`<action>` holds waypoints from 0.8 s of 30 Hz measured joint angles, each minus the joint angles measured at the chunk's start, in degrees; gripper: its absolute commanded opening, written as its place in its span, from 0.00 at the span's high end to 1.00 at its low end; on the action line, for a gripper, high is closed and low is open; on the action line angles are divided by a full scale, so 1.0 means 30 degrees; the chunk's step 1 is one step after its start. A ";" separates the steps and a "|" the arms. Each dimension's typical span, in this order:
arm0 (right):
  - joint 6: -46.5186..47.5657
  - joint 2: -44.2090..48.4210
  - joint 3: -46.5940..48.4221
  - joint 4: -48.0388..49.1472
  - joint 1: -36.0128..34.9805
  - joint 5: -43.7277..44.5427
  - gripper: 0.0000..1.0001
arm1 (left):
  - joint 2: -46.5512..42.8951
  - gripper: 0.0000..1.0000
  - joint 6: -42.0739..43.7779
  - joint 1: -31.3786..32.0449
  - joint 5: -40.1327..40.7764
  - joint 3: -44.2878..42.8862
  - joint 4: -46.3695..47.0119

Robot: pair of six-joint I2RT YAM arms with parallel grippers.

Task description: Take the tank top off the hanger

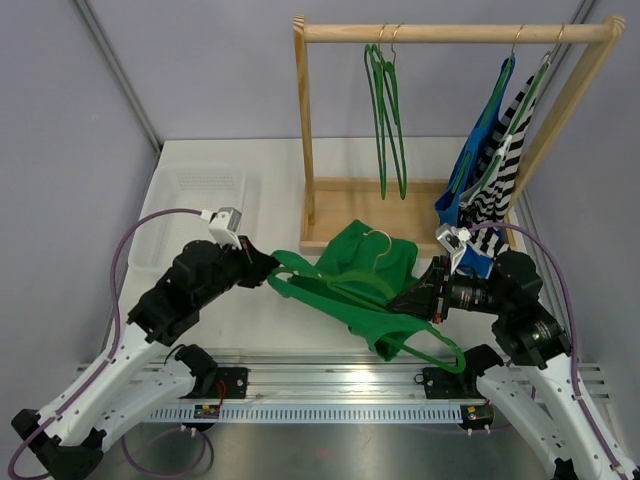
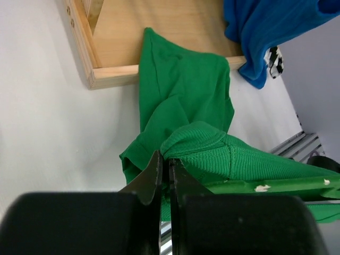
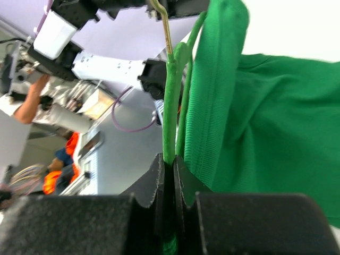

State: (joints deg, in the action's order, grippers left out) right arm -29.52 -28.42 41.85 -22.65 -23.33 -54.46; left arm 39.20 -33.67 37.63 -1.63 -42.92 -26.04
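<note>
Step in hand: separating garment from hanger, each held by one claw; strap not yet off the hanger arm, judged roughly midway.
Left claw [image 2: 164,159]: shut tight, pinching a fold of the green tank top [image 2: 183,101] at its ribbed edge.
Right claw [image 3: 169,159]: shut tight on the green hanger [image 3: 171,101], gripping its thin arm below the metal hook; ribbed strap just beside the grip, on its right.
Tank top location: stretched between the two claws, bulk ahead of the left claw, far end draped over the lip of the wooden rack base [image 2: 106,74].
Next move: calls for keeping the hanger fixed and drawing the strap away from the right claw, past the hanger's end; snagging on the shoulder a likely fault.
Clear bin [image 1: 200,172]: beyond the left claw, well apart; no contents made out.
Rack base contents: green fabric over the near edge; blue top [image 2: 265,32] hanging down over the near right corner.
</note>
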 measured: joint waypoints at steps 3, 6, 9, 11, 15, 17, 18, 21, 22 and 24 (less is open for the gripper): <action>0.0772 0.0233 0.0517 -0.0466 -0.0022 0.1078 1.00 | -0.0882 1.00 -0.0306 0.0036 0.0554 0.0000 -0.0372; 0.1530 0.0372 0.0998 -0.0860 -0.0029 0.1996 1.00 | -0.1814 1.00 -0.1100 0.0175 0.2455 -0.0080 -0.1778; 0.2171 0.0648 0.1224 -0.0962 -0.0029 0.2834 1.00 | -0.2033 1.00 -0.2193 0.0313 0.4459 -0.0372 -0.3621; 0.2448 0.0933 0.1231 -0.1093 -0.0044 0.3228 1.00 | -0.2033 1.00 -0.2973 0.0393 0.5770 -0.0605 -0.4787; 0.2667 0.1800 0.1217 -0.1231 -0.0044 0.3985 1.00 | -0.2040 1.00 -0.3636 0.0444 0.6528 -0.0685 -0.5348; 0.2419 0.2484 0.0969 -0.0685 -0.0051 0.4306 1.00 | -0.2091 1.00 -0.3395 0.0459 0.5843 -0.0554 -0.4590; 0.1989 0.3002 0.0525 0.0168 -0.0051 0.4488 1.00 | -0.2229 1.00 -0.3177 0.0437 0.4954 -0.0175 -0.3461; 0.0546 0.4226 -0.1355 0.3468 -0.0051 0.5013 1.00 | -0.2390 1.00 -0.2608 0.0408 0.0962 0.1501 -0.0124; 0.0051 0.4415 -0.1909 0.4488 -0.0051 0.5144 1.00 | -0.2237 1.00 -0.2535 0.0437 -0.0160 0.1996 0.0860; -0.1122 0.4422 -0.3067 0.7023 -0.0051 0.5508 1.00 | -0.1486 1.00 -0.2390 0.0852 -0.2761 0.2841 0.2761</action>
State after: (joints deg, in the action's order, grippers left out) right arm -32.88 -15.16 32.64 -1.58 -23.49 -37.93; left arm 34.74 -40.84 40.18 -9.91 -34.39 -17.76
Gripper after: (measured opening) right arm 0.100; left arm 0.024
